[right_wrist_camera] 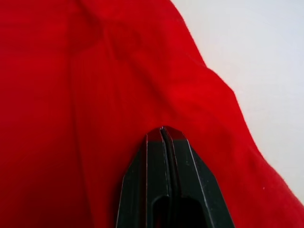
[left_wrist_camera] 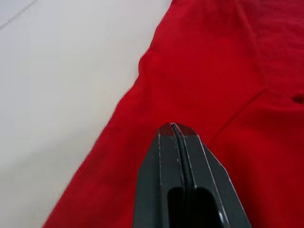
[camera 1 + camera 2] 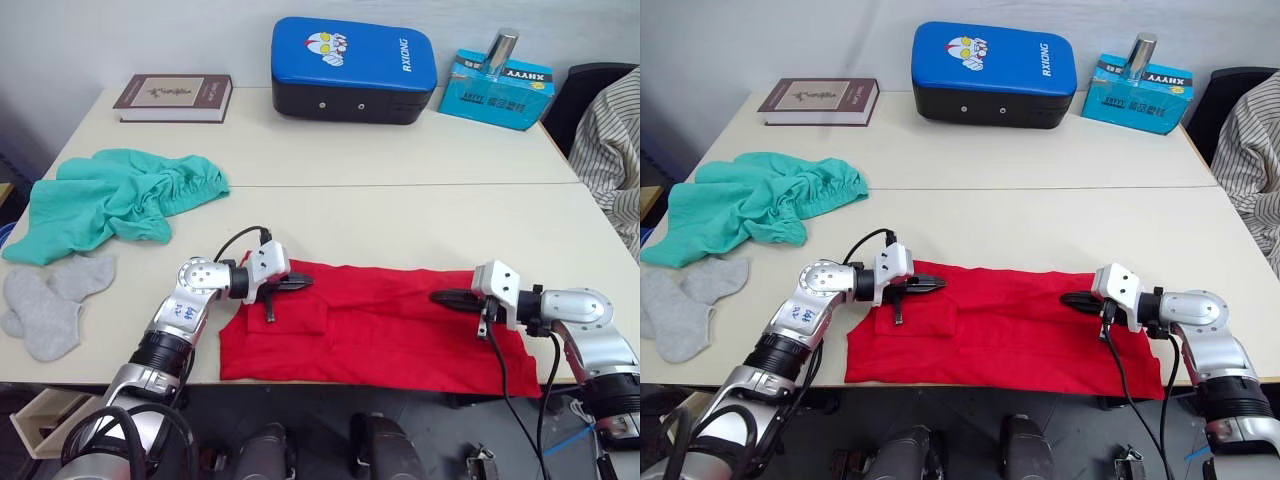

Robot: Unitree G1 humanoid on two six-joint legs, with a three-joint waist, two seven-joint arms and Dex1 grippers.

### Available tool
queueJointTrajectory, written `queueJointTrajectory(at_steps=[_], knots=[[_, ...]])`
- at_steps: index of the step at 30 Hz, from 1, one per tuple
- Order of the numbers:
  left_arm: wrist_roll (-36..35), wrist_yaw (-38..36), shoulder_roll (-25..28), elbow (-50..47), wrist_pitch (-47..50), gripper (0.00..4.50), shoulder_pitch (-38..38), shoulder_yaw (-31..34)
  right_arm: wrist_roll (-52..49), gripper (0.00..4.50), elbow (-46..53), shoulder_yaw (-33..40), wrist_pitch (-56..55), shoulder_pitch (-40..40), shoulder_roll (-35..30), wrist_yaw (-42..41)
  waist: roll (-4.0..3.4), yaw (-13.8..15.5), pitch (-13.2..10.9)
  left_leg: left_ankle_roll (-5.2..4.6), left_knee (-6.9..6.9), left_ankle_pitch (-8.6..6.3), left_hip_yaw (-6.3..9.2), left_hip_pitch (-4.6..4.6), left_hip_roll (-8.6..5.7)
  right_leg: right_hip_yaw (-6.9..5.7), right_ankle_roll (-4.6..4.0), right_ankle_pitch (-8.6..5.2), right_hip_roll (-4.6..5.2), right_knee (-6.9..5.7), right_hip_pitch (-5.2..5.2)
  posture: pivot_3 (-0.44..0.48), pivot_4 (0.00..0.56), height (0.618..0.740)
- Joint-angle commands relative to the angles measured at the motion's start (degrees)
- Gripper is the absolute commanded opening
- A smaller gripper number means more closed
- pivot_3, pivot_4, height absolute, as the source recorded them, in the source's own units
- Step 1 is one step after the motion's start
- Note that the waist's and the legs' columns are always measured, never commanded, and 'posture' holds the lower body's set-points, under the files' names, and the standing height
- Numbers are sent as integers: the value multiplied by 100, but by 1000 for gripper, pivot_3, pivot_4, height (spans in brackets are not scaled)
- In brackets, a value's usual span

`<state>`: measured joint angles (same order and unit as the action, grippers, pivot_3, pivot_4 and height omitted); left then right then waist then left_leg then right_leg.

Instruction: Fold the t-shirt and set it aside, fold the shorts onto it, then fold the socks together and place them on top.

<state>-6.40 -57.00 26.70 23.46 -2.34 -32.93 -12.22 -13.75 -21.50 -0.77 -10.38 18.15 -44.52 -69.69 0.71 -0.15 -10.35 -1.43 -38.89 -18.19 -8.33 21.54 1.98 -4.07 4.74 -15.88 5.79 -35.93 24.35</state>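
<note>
Cream laminate table (image 3: 400,215), two slabs butted along a seam, carries everything I am working with. Largest piece on it is the t-shirt (image 3: 390,335), bright red cotton, lying at the near edge as a wide flat band with a sleeve flap turned in on my left side. I judge the first fold partly made; it is not yet a compact stack and not set aside. The shorts (image 3: 110,200), teal, soft and bunched with a puckered elastic waistband, sit untouched at far left. The socks (image 3: 50,300), light grey knit, lie loose and overlapping just beside the shorts near the left edge, unpaired. So shorts and socks are all still to do.

Left gripper (image 3: 297,283) lies over the shirt's left part, black fingers pressed together; whether cloth is pinched between them, I cannot tell. Right gripper (image 3: 442,297) lies over the right part, fingers likewise closed tip to tip.
</note>
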Motion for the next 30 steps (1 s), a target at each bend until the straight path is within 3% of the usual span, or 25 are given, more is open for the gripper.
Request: queueJointTrajectory(at_steps=[1, 11, 18, 21, 25, 30], knots=[[136, 163, 84, -5, 113, 0, 154, 99, -357, 23, 431, 287, -252, -574, -240, -484, 0, 25, 0, 1, 1, -1, 0, -1, 0, 0, 0, 0, 1, 0, 0, 0, 150, 740], [105, 20, 283, -22, 29, 0, 381, 221, -459, 23, 20, 1060, -1394, -1449, -383, -361, -1, -12, 4, 5, 1, -25, 14, -54, 15, -15, -1, -1, 11, 24, -64, 0, 150, 740], [-544, -251, 169, -472, 206, 0, 356, 623, -1544, 23, 1485, 1413, 383, -1521, 76, 514, -3, -26, 5, 16, -2, -29, 15, -48, 29, 4, -9, -5, 6, 20, -57, 0, 150, 740], [-411, 43, 69, -606, 455, 0, 388, 597, -1226, 23, 1933, 1030, 868, -1367, 556, 1231, -3, -7, 5, 17, -6, -31, 25, -41, 29, 27, -10, -5, 7, 21, -57, 0, 150, 740], [-171, 796, -128, -665, 916, 0, 452, 625, -250, 23, 1624, 560, 839, -1195, 1213, 2281, -3, 15, 5, 16, -6, -34, 25, -36, 25, 27, -10, -5, 8, 23, -56, 0, 150, 740], [126, 1640, -143, -473, 1276, 0, 467, 783, 134, 23, 894, 912, 474, -1239, 1436, 3126, 6, -4, 20, 6, -7, -38, 15, -42, 19, 24, -7, -4, 8, 25, -59, 0, 150, 740]])
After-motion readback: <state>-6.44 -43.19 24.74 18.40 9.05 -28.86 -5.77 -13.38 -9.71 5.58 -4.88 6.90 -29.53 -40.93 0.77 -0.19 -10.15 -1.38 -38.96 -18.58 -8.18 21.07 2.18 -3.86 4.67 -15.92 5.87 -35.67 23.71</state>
